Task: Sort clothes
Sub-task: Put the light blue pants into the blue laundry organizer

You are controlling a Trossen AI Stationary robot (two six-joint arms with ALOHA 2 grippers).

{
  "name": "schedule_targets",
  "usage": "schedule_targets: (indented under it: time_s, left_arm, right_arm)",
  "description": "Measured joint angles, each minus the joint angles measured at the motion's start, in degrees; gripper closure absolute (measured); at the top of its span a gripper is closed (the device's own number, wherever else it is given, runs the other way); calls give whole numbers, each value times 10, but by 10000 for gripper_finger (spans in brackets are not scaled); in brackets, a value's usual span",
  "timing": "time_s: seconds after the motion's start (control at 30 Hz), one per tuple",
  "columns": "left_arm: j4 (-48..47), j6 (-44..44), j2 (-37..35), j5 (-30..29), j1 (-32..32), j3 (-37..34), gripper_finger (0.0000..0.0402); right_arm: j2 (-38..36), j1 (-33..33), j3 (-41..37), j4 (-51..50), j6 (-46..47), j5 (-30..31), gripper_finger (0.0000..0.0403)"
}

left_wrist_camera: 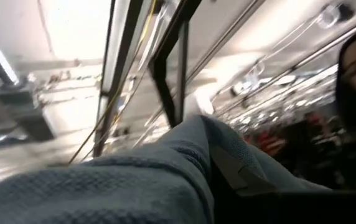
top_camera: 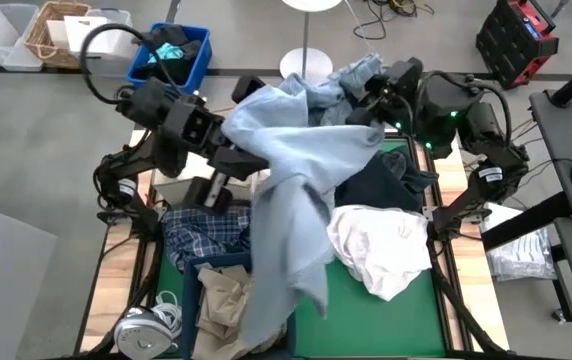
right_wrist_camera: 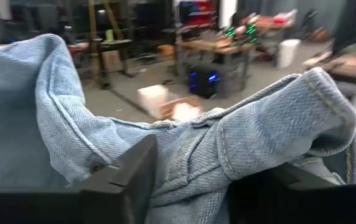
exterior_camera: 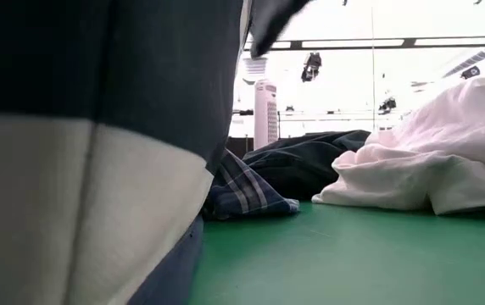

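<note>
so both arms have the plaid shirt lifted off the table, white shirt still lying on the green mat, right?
Not the plaid shirt; it lies on the table. Both arms hold up the denim, as the high view shows. The white shirt does lie on the green mat.

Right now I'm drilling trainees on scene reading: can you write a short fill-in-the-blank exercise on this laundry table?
1. Both arms hold up the light blue ____ garment.
2. The table's surface is ____ in colour.
3. The white shirt lies beside the ____ arm.
4. The plaid shirt is blue and ____.

Missing words: denim; green; right; white
</note>
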Motion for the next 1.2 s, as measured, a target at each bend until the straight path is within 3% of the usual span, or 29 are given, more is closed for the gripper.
schedule_targets:
  time_s: [0.13, 0.37, 0.53, 0.7, 0.77, 0.93, 0.97, 1.1, 1.2]
  left_arm:
    - [47, -42, -1, 10, 0, -1, 398]
    - [80, -75, -2, 7, 0, -2, 398]
    - [98, -103, -2, 22, 0, -3, 398]
    - [62, -96, -9, 24, -2, -3, 398]
    - [55, -99, -10, 24, -2, 0, 398]
    - [43, -100, -10, 22, -2, 0, 398]
    - [38, -98, -10, 18, -2, 0, 398]
    - [-14, -78, -18, -61, -2, 0, 398]
    - [-42, -56, -23, -94, -2, 0, 398]
  right_arm:
    - [-13, -1, 0, -37, 62, -41, 177]
    - [-41, -2, 0, -68, 135, -44, 110]
    - [-56, -5, 0, -60, 218, -103, 88]
    - [-65, -6, 0, 23, 206, -181, 73]
    - [-65, -5, 0, 51, 181, -160, 66]
    - [-67, -15, 0, 11, 186, -131, 49]
    - [-69, -17, 0, 15, 189, -130, 45]
    - [-75, -30, 0, 27, 217, -269, 40]
    - [-83, -35, 0, 7, 226, -272, 39]
